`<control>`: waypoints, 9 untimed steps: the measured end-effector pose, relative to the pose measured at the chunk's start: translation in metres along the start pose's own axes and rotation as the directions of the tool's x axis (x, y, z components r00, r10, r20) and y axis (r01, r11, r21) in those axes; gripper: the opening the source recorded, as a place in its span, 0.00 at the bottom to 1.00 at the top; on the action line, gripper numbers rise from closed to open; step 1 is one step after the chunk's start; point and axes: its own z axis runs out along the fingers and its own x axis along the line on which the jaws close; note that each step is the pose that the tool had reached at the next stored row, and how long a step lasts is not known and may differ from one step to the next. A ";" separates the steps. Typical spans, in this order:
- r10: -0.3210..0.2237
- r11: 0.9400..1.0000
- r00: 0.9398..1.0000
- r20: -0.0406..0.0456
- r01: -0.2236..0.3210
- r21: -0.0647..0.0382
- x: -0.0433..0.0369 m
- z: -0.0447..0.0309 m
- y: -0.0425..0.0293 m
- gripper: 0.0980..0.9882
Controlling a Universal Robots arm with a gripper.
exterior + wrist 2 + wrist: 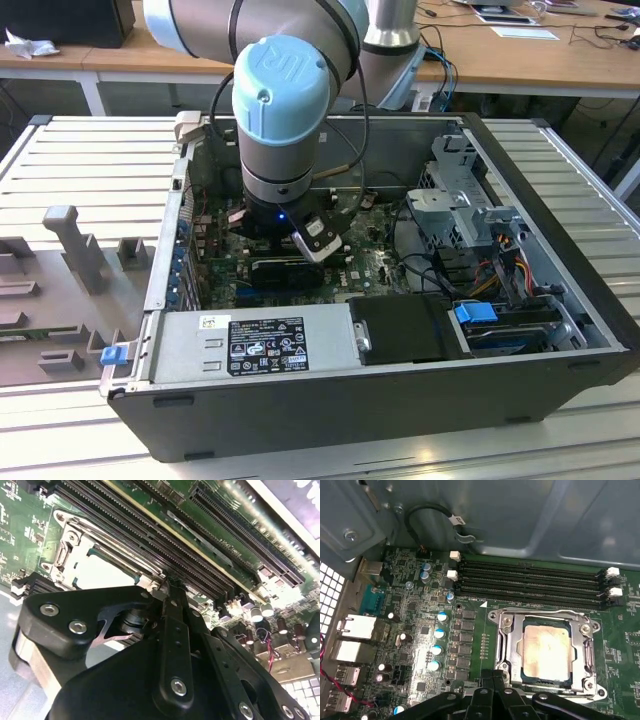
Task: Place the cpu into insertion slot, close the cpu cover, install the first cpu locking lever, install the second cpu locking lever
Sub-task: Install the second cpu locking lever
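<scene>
The arm's black jaws (492, 687) appear drawn together at the tips in both wrist views, with nothing visible between them; they sit low over the green circuit board (420, 625) inside the open dark computer case (400, 410), which lies on its side on the slatted grey tabletop (90, 160).

Just beyond the jaw tips lies the square black insertion slot (512, 647) with its dark rim. The small flat square cpu with a pale silver-grey top (547, 652) is seated in that slot. The thin silver-grey metal cpu cover with a cut-out middle (507, 630) lies flat around the chip, framing it on all sides. A thin wire lever (545, 612) runs along the edge of the cover farthest from the jaws; whether it is latched cannot be told.

Farther out from the jaws, past the cover, run long black memory slots with white end clips (530, 577). In the second wrist view the jaws (167, 585) point at the near edge of the cover (70, 545), close to it; contact cannot be told.
</scene>
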 end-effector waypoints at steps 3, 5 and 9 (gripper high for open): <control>0.000 1.000 1.000 0.000 0.000 0.000 -0.0001 -0.0050 0.0013 0.01; 0.000 1.000 1.000 0.000 0.000 0.000 -0.0002 -0.0075 0.0022 0.01; 0.000 1.000 1.000 0.000 0.000 0.000 -0.0002 -0.0091 0.0026 0.01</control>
